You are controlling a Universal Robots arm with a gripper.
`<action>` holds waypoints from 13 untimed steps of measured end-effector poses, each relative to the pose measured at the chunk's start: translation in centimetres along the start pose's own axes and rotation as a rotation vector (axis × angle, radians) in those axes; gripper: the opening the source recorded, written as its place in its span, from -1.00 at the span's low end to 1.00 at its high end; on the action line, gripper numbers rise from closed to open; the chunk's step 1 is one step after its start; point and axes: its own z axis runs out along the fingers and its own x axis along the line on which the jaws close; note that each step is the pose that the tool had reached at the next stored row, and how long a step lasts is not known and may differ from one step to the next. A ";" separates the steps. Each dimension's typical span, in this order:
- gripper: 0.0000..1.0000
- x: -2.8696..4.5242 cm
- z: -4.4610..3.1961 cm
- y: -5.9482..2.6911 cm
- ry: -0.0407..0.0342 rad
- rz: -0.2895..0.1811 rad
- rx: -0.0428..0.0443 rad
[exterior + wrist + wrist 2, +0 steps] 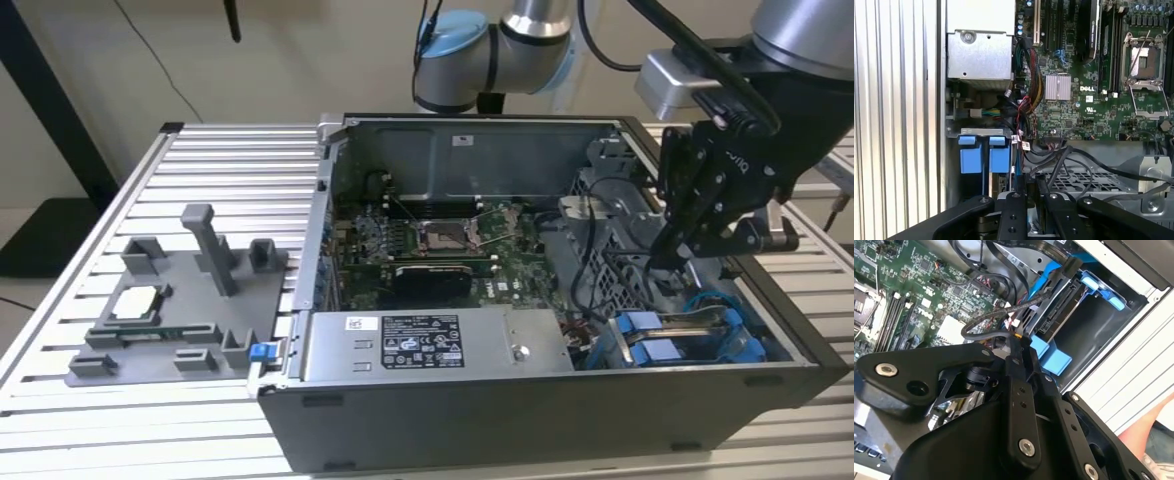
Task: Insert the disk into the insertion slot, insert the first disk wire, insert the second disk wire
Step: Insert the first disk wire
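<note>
Disk: the hard drive [1061, 304] in its bright blue carrier sat inside the insertion slot [1089, 334], just ahead of the gripper's tips in the second wrist view. That step looked done.
Disk's axis: its long side appeared to run away from the gripper and deeper into the bay, with the dark connector edge turned back toward the fingertips.
Wire: a thin black disk wire [981, 330] looped in from the side and ended right at the fingertips, near the connector edge but apparently not yet seated.
Gripper: the gripper [1020, 340] hung just short of the disk with its fingers drawn together, judged to be pinched on the wire's end.
Arm: the rig's single arm reached down into the case from above, tilted toward the drive corner.
Beside the gripper: two blue carrier tabs [970, 159] stood just to one side of the tool, and the perforated grey metal cage [1089, 175] lay close on the other.
Farther off: the green motherboard [1079, 100] and the labelled power-supply box [427, 345] lay well beyond the tips.
Setting: the open computer case [534, 420] rested on a slatted metal table [200, 150].
</note>
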 end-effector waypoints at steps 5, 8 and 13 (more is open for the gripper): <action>-1.00 0.01 0.09 0.01 0.0032 0.000 0.0000; -1.00 0.01 0.11 0.01 0.0046 0.000 0.0000; -1.00 0.01 0.17 0.01 0.0086 0.000 0.0001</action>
